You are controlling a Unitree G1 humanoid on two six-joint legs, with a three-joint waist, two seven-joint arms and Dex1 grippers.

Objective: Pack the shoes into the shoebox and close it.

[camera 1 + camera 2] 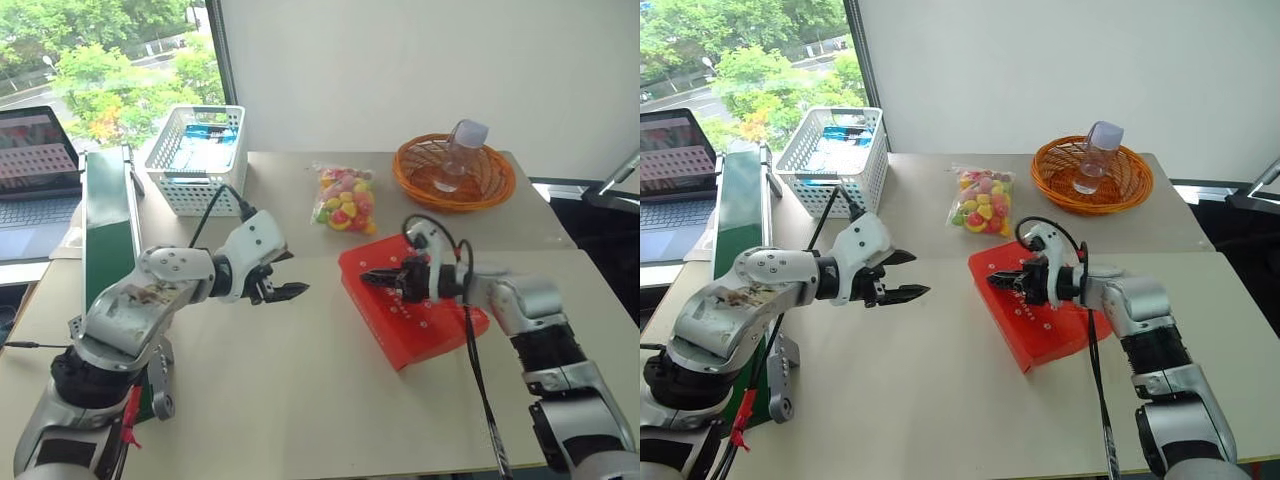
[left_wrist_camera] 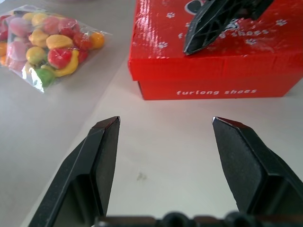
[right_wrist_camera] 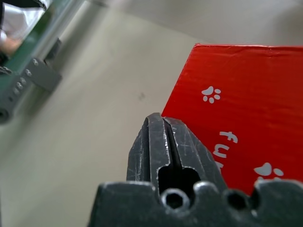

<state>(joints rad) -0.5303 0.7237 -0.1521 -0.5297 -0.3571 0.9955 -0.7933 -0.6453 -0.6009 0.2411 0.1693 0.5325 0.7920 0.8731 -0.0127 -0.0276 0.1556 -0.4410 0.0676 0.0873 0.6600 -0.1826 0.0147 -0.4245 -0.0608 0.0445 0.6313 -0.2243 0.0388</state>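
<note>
One shoebox (image 1: 412, 308), red with little white paw prints on the lid, sits closed on the table (image 1: 300, 400), right of middle and near us. We can't spot any shoes out on the table, so our guess is they're already inside and we're on the last bit: pressing the lid down. Our right gripper (image 1: 368, 279) is clenched tight, holding nothing, with its tip over the left part of the lid. Our left gripper (image 1: 290, 276) hangs spread wide and empty just left of the box, aimed at its side. Beyond the box there's a bag of fruit candy (image 1: 345, 198), farther right a wicker basket (image 1: 455, 172) with a bottle (image 1: 460, 150). Next we'd probably open our right gripper and draw it back to the right, off the closed box.
</note>
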